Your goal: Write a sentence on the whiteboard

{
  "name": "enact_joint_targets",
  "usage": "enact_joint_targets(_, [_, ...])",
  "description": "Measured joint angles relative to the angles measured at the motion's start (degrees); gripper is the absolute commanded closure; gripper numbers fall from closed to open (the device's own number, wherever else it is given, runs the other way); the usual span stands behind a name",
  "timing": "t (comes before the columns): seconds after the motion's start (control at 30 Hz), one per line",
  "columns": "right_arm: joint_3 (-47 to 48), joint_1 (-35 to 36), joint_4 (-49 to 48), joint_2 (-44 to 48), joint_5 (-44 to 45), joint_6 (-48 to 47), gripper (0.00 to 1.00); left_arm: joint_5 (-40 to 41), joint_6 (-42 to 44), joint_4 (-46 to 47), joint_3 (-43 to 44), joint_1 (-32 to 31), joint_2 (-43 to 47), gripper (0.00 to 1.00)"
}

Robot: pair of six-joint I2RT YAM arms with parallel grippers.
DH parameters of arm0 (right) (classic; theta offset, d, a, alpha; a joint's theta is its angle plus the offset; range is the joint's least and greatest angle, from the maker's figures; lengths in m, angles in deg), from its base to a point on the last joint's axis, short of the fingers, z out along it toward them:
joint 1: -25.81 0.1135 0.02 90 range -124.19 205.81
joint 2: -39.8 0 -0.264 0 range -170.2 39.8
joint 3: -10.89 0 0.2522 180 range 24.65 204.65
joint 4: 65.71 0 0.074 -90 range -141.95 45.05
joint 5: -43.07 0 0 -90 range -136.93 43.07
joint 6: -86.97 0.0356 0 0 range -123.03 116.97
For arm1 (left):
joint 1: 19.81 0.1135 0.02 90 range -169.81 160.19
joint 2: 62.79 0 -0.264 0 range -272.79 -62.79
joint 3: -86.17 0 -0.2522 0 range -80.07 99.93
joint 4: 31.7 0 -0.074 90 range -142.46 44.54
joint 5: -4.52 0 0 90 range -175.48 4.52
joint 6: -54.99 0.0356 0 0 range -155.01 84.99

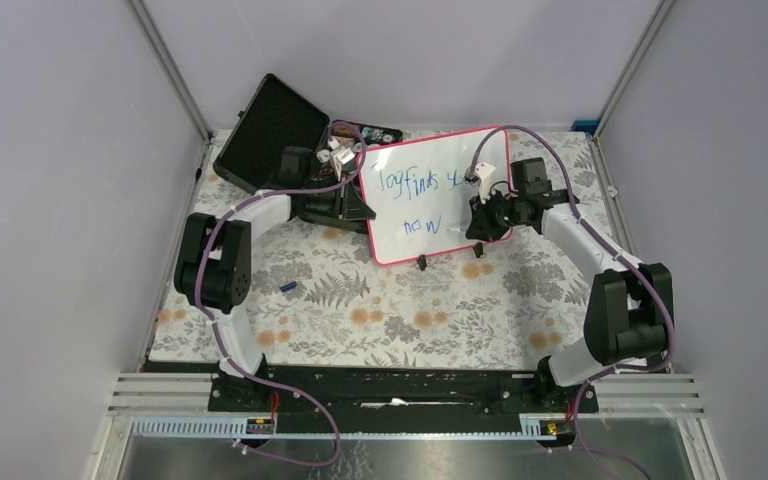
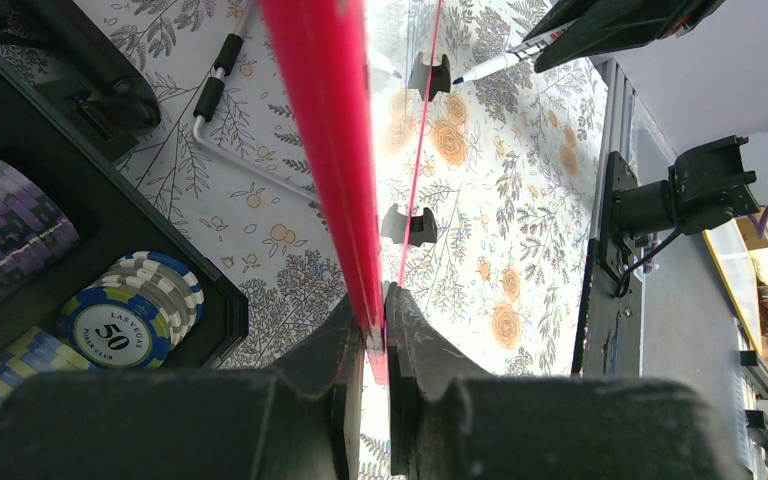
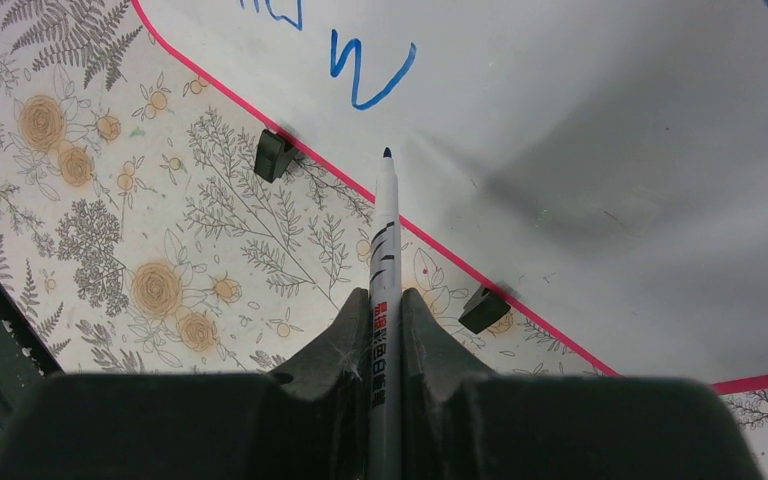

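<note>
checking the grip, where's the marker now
Right wrist view: the marker sits in the right end effector, tip at the whiteboard's lower edge, between its feet.

Left gripper [image 2: 377,325] clamped on whiteboard [image 2: 325,120] edge

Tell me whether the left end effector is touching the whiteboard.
Touching. The left wrist view shows the left end effector clamped on the whiteboard at its pink frame, no gap either side.
</note>
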Motion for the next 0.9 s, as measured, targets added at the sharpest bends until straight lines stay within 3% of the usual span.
enact_joint_targets(0.9, [3.0, 0.0, -1.0, -4.3, 0.6, 0.6, 1.0, 0.0, 0.0, 0.0, 0.0, 0.0, 0.0, 1.0])
